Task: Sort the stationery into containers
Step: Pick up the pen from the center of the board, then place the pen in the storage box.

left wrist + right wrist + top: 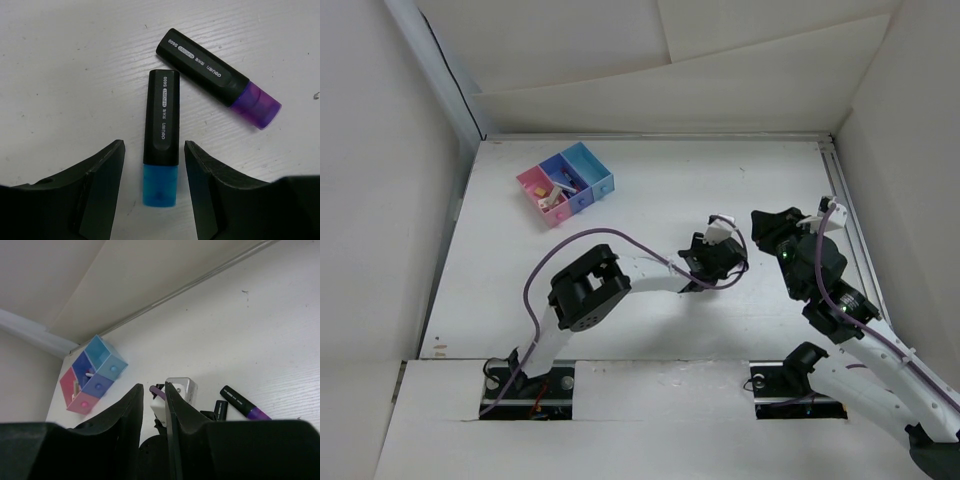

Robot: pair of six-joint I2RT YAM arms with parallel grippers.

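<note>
Left jaws, spread, flank cyan-ended marker (pixel 161 135) lettered "deli S600".

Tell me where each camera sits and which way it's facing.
Top external: high behind the bases, looking down on the table; left arm and right arm show.
Left wrist: straight down at the cyan-ended marker between the open left fingers.
Right wrist: low, looking across the table toward the bins; the right fingers show.
Shared: the purple-ended marker appears in both wrist views.
</note>
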